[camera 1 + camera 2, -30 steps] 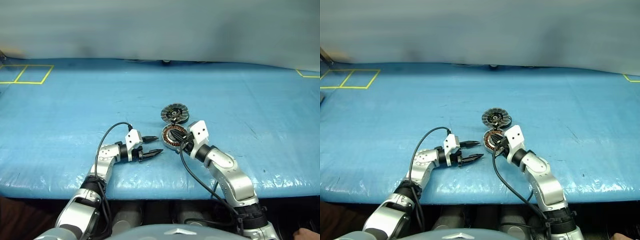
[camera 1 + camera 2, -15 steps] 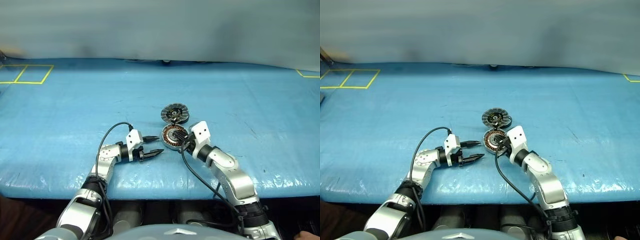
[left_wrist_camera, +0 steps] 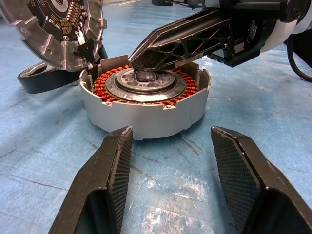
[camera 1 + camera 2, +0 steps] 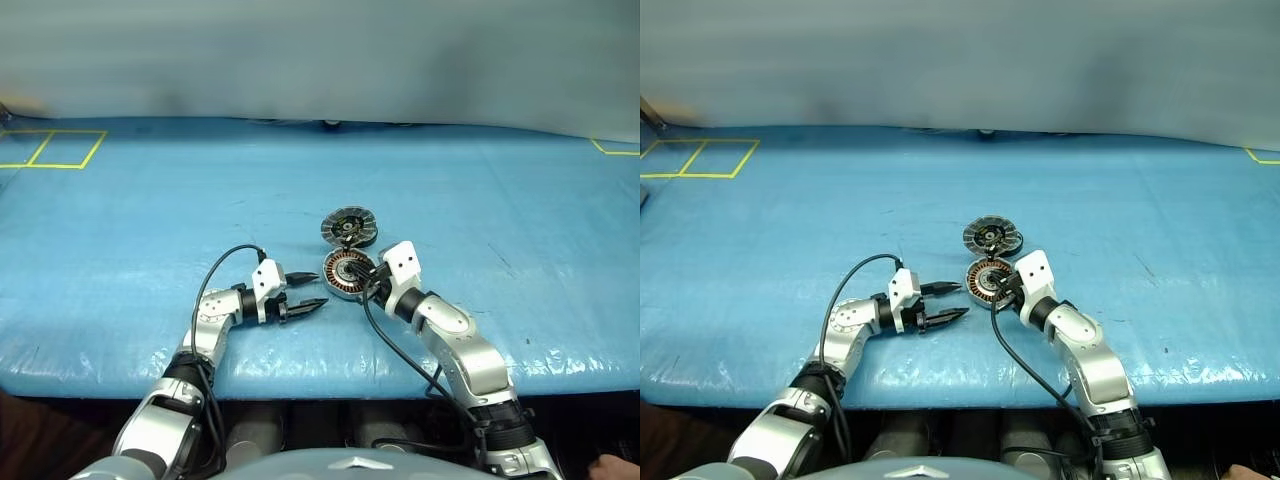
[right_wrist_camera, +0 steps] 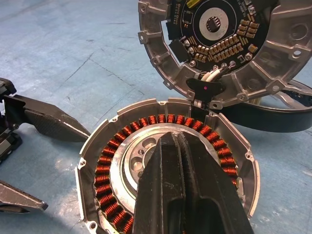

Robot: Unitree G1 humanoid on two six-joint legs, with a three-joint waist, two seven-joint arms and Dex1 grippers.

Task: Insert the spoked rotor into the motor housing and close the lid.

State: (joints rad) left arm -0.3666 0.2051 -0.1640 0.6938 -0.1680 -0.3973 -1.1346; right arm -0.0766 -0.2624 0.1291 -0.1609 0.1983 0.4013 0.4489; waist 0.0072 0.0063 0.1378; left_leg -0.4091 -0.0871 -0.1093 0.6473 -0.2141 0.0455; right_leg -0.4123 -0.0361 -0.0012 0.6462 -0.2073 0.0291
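Resting over the motor housing (image 5: 168, 165), the closed right tool (image 5: 170, 141) seemingly touches its centre; left tool (image 3: 168, 146) gapes empty beside it.

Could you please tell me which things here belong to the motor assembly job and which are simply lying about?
Job: motor housing; lid, standing open; silver wheel in the housing, likely the spoked rotor; right gripper, shut, over it; left gripper, open.
Lying about: black band under the lid; yellow tape on the blue cover.
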